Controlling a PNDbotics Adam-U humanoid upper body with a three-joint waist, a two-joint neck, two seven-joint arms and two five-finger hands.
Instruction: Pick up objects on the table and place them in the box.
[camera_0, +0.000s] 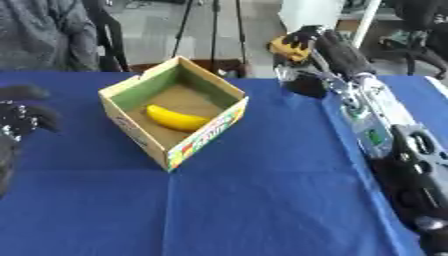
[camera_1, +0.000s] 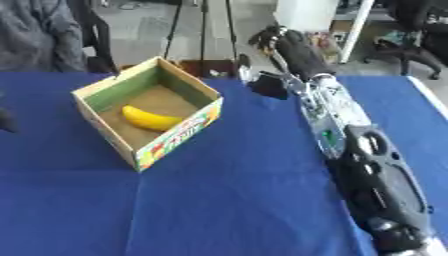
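- A banana (camera_0: 176, 119) is seen lying inside the box (camera_0: 206, 134).
- Right of the box, the right hand (camera_0: 297, 42) is empty.
- Left of the box, the left hand (camera_0: 24, 120) is shown; its fingers can be made out.

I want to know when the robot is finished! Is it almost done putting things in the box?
One thing looks done: a yellow banana lies inside the cardboard box. The right hand is raised beyond the far edge of the blue table with nothing in its fingers. The left hand waits at the left edge. No other loose things show on the table.
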